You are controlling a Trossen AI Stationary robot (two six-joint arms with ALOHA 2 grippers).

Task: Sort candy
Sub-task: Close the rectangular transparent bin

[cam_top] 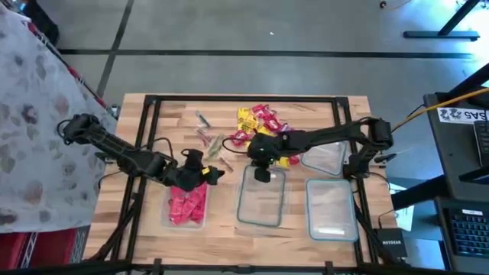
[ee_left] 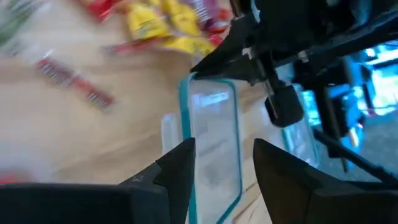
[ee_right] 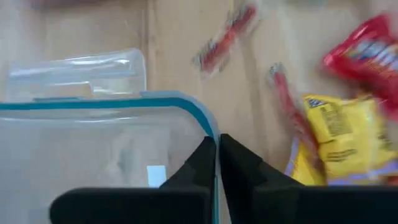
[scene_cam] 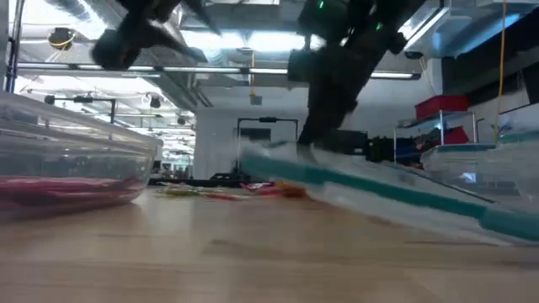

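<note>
Right gripper pinching middle container rim; candy pile close beyond it.

Left gripper point(cam_top: 216, 173), fingers parted and empty, hovers by the left container point(cam_top: 187, 206) of red candy. Right gripper point(cam_top: 262, 174), fingers closed on the clear, teal-edged middle container point(cam_top: 261, 202), stands nearer the crinkly loose candy point(cam_top: 260, 122), which lies at 12 o'clock on the wooden surface point(cam_top: 221, 237).
</note>
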